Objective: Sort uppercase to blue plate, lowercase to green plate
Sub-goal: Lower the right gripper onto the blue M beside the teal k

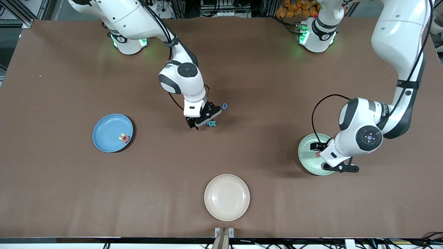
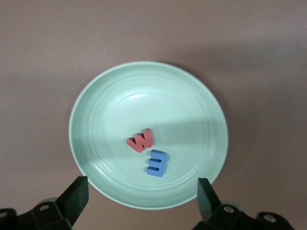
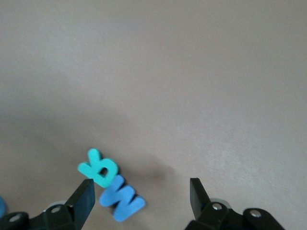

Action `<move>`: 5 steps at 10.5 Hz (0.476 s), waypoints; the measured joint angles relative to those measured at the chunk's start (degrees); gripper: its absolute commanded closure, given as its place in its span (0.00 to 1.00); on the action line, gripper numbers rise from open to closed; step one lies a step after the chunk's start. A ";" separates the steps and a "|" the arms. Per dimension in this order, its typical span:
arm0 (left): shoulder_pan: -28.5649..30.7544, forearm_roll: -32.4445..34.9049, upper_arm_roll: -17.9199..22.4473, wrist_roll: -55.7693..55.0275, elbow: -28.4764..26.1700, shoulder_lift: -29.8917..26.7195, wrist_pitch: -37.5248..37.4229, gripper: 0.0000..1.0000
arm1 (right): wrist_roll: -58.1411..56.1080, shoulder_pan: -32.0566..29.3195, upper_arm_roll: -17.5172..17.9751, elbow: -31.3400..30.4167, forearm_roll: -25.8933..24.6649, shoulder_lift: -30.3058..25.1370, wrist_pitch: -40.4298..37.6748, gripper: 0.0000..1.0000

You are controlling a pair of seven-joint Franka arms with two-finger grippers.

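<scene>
The left pincer (image 1: 316, 149) is hanging over the green plate (image 1: 306, 157) with its fingers spread wide and nothing between them. In the left wrist view, 2 lowercase letters are lying in the green plate (image 2: 110, 110): a red w (image 2: 140, 140) and a blue m (image 2: 157, 163), just beside each other. The blue plate (image 1: 107, 133), toward the right arm's end of the desk (image 1: 69, 190), is carrying a yellow letter and a red letter (image 1: 124, 138) that are touching; I cannot read them.

The right pincer (image 1: 192, 124) is standing low over the middle of the desk, also released and grasping nothing. In the right wrist view, a teal R (image 3: 98, 167) and a blue W (image 3: 121, 201) are touching, close to 1 finger (image 3: 82, 201). Another blue letter (image 1: 224, 106) is lying apart on the desk, farther from the front camera. A cream plate (image 1: 226, 197) is standing empty near the front edge.

I am thinking the main risk is here: because the R and the W are touching, closing on 1 may be dragging or flipping the other one, or both may be coming up together and 1 may be dropping on the way. The foam is light, so it may also be sticking to a finger pad at release.

No brand or label is readable; only the foam letters themselves are giving writing.
</scene>
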 measured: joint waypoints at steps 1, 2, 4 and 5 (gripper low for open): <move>-0.06 0.00 -0.38 0.00 0.09 -1.12 -0.53 0.00 | -0.25 -0.22 -0.08 -0.45 0.05 0.27 0.00 0.12; -0.06 0.00 -0.67 0.00 0.64 -2.00 -2.07 0.00 | -0.25 -0.28 -0.11 -0.65 0.88 0.57 0.00 0.12; -0.03 0.00 -0.84 0.00 2.98 -3.47 -6.12 0.00 | -0.25 -0.26 -0.06 -0.68 2.58 1.01 0.00 0.13; 0.07 0.00 -0.84 0.00 3.70 -4.34 -7.37 0.00 | -0.27 -0.20 0.01 -0.73 2.96 1.08 0.00 0.13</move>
